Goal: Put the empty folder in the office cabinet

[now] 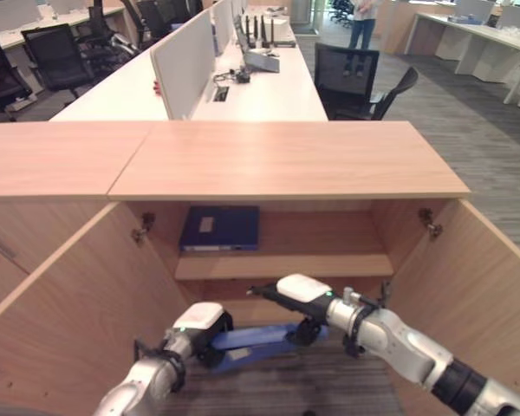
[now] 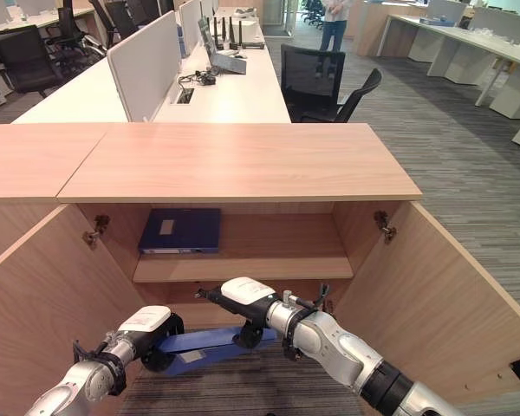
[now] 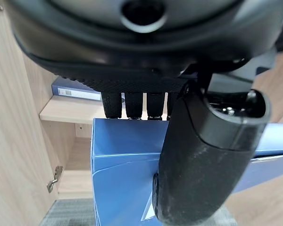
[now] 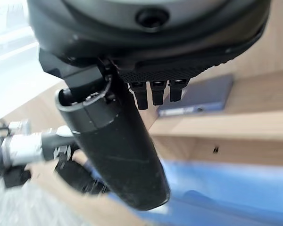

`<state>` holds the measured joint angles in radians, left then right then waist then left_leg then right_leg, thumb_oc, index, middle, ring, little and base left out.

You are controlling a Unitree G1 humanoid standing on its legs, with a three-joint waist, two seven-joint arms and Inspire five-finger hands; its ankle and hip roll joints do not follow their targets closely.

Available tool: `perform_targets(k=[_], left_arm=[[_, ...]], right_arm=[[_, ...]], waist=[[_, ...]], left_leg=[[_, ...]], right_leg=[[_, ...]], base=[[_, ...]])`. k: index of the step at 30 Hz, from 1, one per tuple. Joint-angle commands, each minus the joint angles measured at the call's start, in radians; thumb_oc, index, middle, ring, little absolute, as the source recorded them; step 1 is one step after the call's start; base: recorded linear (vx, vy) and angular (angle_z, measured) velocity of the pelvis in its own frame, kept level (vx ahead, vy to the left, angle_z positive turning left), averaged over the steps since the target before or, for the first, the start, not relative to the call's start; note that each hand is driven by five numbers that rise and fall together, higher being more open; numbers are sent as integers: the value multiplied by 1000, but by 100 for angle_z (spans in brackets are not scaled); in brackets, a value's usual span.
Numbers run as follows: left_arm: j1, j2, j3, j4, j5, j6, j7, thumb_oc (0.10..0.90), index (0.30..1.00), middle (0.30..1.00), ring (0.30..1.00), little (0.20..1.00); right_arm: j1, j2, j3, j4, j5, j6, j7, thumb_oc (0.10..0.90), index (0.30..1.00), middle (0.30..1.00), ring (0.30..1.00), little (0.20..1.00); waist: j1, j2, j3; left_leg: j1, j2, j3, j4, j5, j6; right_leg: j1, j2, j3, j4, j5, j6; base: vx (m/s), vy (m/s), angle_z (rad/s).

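Both hands (image 1: pixel 204 334) (image 1: pixel 299 303) grip a blue folder (image 1: pixel 256 340) before the open cabinet (image 1: pixel 286 165), whose shelf (image 1: pixel 282 265) holds another binder (image 1: pixel 220 228).

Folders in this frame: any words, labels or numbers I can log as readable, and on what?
No text can be read.
Dark blue folder on the cabinet shelf: pale cover label, too small.
Blue folder held in both hands: white label corner, no legible print.

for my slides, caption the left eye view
Both hands hold a blue folder low before the open cabinet.
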<state>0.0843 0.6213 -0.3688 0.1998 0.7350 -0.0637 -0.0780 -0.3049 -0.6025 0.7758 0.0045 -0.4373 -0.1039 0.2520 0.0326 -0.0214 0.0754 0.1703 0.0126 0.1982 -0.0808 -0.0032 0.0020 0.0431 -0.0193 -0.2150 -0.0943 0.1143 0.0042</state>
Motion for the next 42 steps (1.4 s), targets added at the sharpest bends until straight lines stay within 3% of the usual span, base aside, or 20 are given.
perform_targets(k=[1,10,18,25,28,29,31,33,34,36,39,40,42], left_arm=[[-179,2,38,-57,-22,-20,78,400,300,300,300,300],[-264,-65,38,-118,-46,0,136,400,300,300,300,300],[-331,-63,19,-111,-6,12,145,400,300,300,300,300],[-289,-58,54,-315,-148,-54,85,400,300,300,300,300],[-282,-64,50,-445,-317,-88,26,400,300,300,300,300],[-280,-67,47,-479,-377,-95,7,400,300,300,300,300],[-279,-70,39,-548,-503,-106,-21,400,300,300,300,300],[-273,-70,31,-576,-599,-106,-43,400,300,300,300,300],[-264,-76,2,-607,-808,-99,-90,400,300,300,300,300],[-260,-78,-27,-620,-971,-87,-123,400,300,300,300,300],[-274,-59,-41,-634,-1062,-76,-145,400,300,300,300,300],[-296,-70,-81,-635,-1158,-70,-156,400,300,300,300,300],[-339,-71,-118,-633,-1219,-59,-158,400,300,300,300,300]], right_arm=[[-114,37,-13,16,42,-11,-47,800,900,900,900,900],[-92,146,15,205,40,35,-74,800,900,900,900,900],[-64,146,-4,190,62,40,-73,800,900,900,900,900],[-83,128,-15,237,-68,43,-84,800,900,900,900,900],[-90,147,0,321,-105,47,-90,800,900,900,900,900],[-91,156,5,349,-108,49,-92,758,836,836,836,836],[-79,184,7,414,-89,53,-106,400,300,300,300,300],[-74,204,7,454,-76,55,-119,400,300,300,300,300],[-63,235,4,522,-52,59,-141,400,300,300,300,300],[-53,257,4,573,-36,64,-154,400,300,300,300,300],[-68,244,-17,616,-51,78,-172,400,300,300,300,300],[-65,261,-10,643,-37,69,-182,400,300,300,300,300],[-67,291,1,691,-28,70,-190,400,300,300,300,300]], waist=[[-9,-31,-33],[-12,-36,-34],[-21,-38,-35],[-17,-38,-36],[-13,-36,-37],[-11,-35,-37],[-10,-32,-39],[-10,-31,-40],[-11,-27,-42],[-14,-21,-43],[-14,-22,-46],[-18,-18,-46],[-20,-14,-46]], left_leg=[[-21,-10,-68,-6,-55,-30],[-22,-11,-73,-6,-54,-29],[-21,-12,-70,-6,-56,-29],[-21,-12,-75,-6,-57,-28],[-23,-13,-80,-6,-56,-27],[-23,-13,-81,-6,-56,-26],[-22,-15,-82,-6,-55,-25],[-21,-15,-83,-6,-56,-25],[-19,-16,-82,-6,-57,-24],[-17,-18,-80,-6,-57,-23],[-17,-18,-79,-6,-58,-24],[-15,-18,-79,-6,-58,-24],[-14,-19,-80,-6,-59,-23]], right_leg=[[58,-40,-2,7,-85,88],[59,-43,-4,7,-84,88],[57,-42,-5,7,-82,88],[57,-43,-5,7,-82,89],[57,-44,-7,7,-81,89],[58,-44,-8,7,-81,89],[59,-44,-8,7,-80,90],[60,-44,-8,7,-79,90],[61,-45,-9,7,-77,91],[62,-44,-6,7,-76,90],[64,-45,-5,7,-76,91],[64,-46,-4,7,-74,92],[66,-46,-3,7,-74,92]], base=[[0,0,0],[0,0,0],[0,0,0],[0,0,0],[4,1,6],[0,0,0],[0,0,0],[0,0,0],[0,0,0],[0,0,0],[0,0,0],[0,0,0],[0,0,0]])
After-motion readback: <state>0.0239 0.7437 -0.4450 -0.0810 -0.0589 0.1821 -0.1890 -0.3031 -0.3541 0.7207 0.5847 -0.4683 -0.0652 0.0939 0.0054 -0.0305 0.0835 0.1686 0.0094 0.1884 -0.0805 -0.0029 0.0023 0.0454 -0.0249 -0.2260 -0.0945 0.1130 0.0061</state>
